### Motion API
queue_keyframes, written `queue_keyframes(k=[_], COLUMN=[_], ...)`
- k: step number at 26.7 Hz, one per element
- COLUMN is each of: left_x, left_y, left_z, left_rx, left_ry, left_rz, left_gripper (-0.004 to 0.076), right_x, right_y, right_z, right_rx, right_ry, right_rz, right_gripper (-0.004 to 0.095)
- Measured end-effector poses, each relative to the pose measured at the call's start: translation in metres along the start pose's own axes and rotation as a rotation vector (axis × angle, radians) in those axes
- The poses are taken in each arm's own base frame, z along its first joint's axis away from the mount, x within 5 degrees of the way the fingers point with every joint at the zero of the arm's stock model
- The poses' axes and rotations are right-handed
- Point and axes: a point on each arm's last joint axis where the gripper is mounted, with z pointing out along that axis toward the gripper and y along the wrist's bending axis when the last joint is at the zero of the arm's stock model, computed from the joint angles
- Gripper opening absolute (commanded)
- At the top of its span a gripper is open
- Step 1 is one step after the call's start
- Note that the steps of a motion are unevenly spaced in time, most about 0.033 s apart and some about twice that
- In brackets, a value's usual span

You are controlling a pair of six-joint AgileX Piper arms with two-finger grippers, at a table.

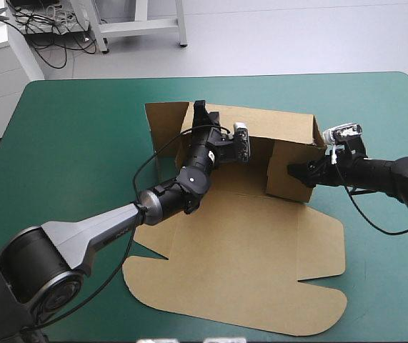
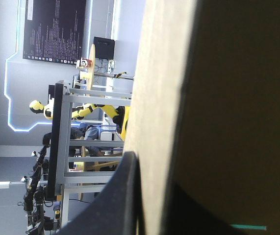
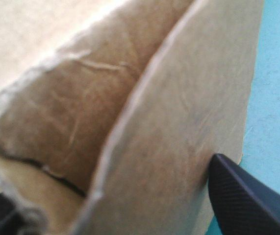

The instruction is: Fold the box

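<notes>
Box [image 1: 261, 257] mid-desk [image 1: 68, 143]: far half raised into walls, lid panel flat toward the near edge. Left tool [image 1: 202, 112] pinching the far wall near its left end, board between the fingers, likely to keep that wall upright. Right tool [image 1: 296, 171] spread, straddling the right side wall, one finger [image 3: 242, 196] outside against it, probably bracing it square for the tuck. Looks part-formed, walls not locked. Risk: wall buckling if pushed hard.
</notes>
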Motion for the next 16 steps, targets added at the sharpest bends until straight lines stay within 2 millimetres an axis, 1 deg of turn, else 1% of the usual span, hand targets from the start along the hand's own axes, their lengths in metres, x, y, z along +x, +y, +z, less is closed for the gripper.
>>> queue_keyframes(k=[1, 4, 6, 7, 9, 16], left_x=[0.000, 0.001, 0.000, 0.000, 0.001, 0.006], left_y=[0.000, 0.000, 0.000, 0.000, 0.000, 0.003], left_z=[0.000, 0.000, 0.000, 0.000, 0.000, 0.002], left_rx=[-0.003, -0.005, -0.003, -0.003, -0.004, -0.018], left_ry=[0.003, 0.006, 0.005, 0.005, 0.008, 0.041], left_rz=[0.000, 0.000, 0.001, 0.001, -0.001, -0.013], left_gripper=[-0.0010, -0.0010, -0.0010, -0.0010, -0.0010, -0.0010], right_x=[-0.001, -0.002, -0.003, -0.004, -0.007, -0.017], right_y=[0.000, -0.002, -0.003, -0.003, 0.001, 0.015], right_z=[0.000, 0.001, 0.002, 0.003, 0.009, 0.029], right_rx=[0.003, 0.020, 0.035, 0.046, 0.088, 0.254], right_ry=[-0.014, -0.029, -0.036, -0.039, -0.051, -0.102], right_rz=[0.018, 0.017, -0.024, -0.053, -0.105, -0.164], right_gripper=[0.0400, 0.0098, -0.0007, -0.0017, -0.0001, 0.0000])
